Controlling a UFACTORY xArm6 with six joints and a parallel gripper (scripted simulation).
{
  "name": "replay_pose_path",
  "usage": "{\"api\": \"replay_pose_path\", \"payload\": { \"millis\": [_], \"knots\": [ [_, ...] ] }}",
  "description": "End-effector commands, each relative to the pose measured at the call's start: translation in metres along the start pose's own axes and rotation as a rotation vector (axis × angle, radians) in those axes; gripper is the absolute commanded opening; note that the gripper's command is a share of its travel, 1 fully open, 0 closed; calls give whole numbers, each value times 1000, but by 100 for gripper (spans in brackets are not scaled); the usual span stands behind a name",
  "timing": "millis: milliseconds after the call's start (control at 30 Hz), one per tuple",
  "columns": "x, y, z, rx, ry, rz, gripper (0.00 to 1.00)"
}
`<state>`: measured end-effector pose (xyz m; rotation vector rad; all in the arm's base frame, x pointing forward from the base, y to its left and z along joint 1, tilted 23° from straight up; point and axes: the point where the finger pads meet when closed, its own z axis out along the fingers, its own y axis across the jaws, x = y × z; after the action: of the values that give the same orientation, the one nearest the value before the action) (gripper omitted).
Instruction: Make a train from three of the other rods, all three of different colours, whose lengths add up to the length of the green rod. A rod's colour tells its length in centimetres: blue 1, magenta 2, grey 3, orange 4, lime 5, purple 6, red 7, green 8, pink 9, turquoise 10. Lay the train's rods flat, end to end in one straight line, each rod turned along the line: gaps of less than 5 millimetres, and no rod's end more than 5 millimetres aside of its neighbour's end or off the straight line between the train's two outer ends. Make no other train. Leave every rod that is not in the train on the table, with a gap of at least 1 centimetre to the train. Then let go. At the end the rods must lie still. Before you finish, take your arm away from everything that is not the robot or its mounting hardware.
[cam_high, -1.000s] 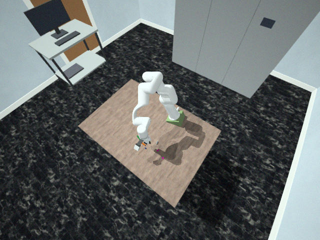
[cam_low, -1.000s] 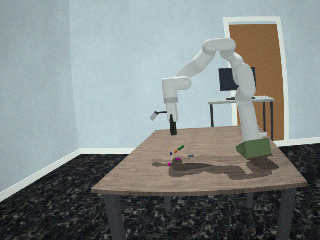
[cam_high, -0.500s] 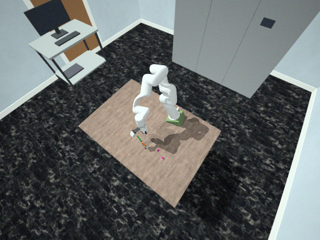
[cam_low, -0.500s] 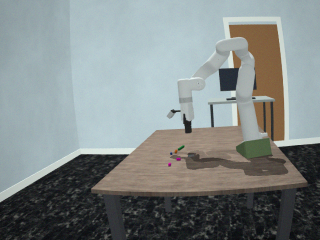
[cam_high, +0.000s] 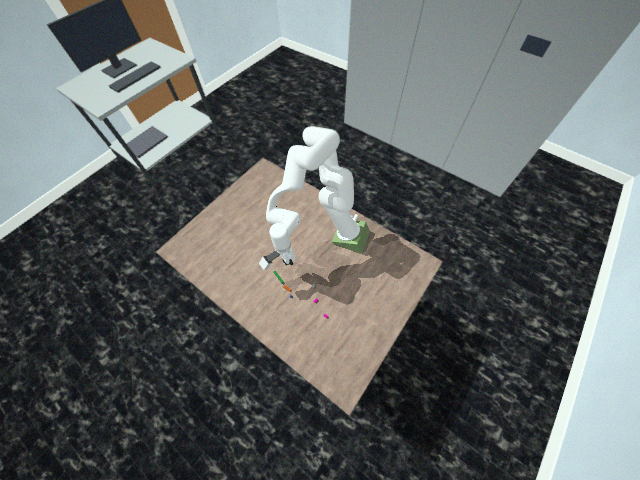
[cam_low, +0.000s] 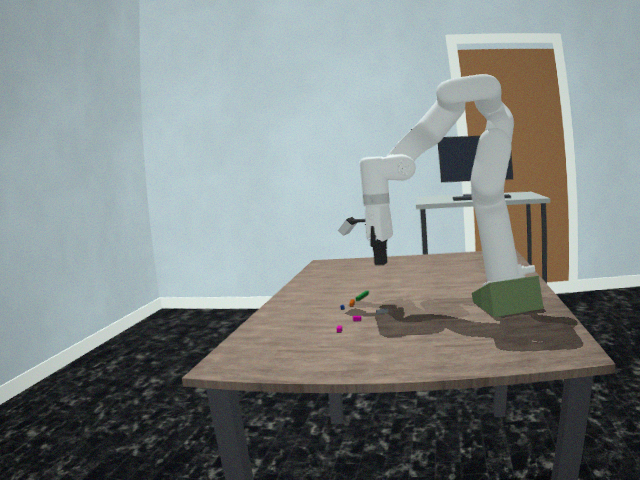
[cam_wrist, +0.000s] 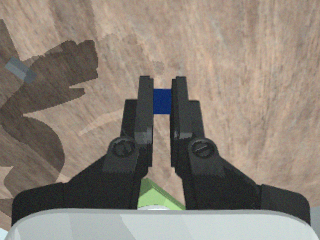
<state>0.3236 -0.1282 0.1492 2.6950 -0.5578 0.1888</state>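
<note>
My gripper (cam_wrist: 162, 95) is shut on a small blue rod (cam_wrist: 160, 100) and holds it well above the table. In the top view the gripper (cam_high: 286, 261) hangs just beyond the green rod (cam_high: 278, 277). The green rod lies flat, with an orange rod (cam_high: 286, 287) close to its near end and a second blue rod (cam_high: 291, 296) beside that. Two magenta rods (cam_high: 316, 300) (cam_high: 325, 315) lie further toward the front. A grey rod (cam_low: 381, 311) lies in the arm's shadow; it also shows in the wrist view (cam_wrist: 20, 72). The exterior view shows the gripper (cam_low: 379, 258) above the green rod (cam_low: 361, 295).
The arm's green base (cam_high: 351, 237) stands at the back of the table. The arm's dark shadow (cam_high: 361, 273) falls across the table right of the rods. A desk with a monitor (cam_high: 98, 36) and tall cabinets (cam_high: 465, 77) stand off the table.
</note>
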Motion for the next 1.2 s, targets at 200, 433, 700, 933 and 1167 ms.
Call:
{"api": "replay_pose_path", "payload": {
  "millis": [200, 433, 700, 933, 1167],
  "knots": [
    [1, 0, 8, 4, 1, 1, 4],
    [2, 1, 34, 4, 1, 1, 4],
    [3, 1, 62, 4, 1, 1, 4],
    [3, 2, 83, 4, 1, 1, 4],
    [3, 2, 86, 4, 1, 1, 4]
  ]
}}
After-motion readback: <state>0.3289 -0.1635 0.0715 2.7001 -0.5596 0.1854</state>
